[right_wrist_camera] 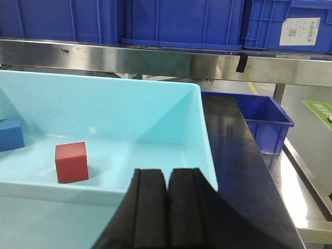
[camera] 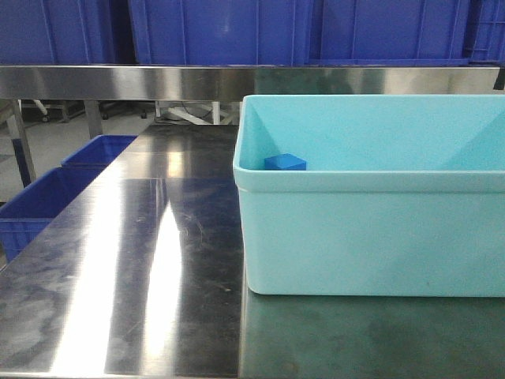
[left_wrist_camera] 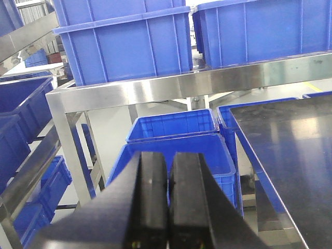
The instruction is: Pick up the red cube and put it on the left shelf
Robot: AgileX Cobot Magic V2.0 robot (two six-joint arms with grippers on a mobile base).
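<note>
right pincer (right_wrist_camera: 166, 179) closed; one red cube (right_wrist_camera: 71, 162), one blue cube (right_wrist_camera: 10, 134) (same tub (right_wrist_camera: 155, 106)).

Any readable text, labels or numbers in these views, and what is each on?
White label on the upper-right blue crate, right wrist view: printed lines and a code square, too small to read.
Green sign at the right edge: white marks, cut off, unreadable.
Nothing else carries text.

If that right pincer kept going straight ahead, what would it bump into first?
Probably the light blue tub, at its near rim by the right corner. The red cube lies to the left. Depth is uncertain.
</note>
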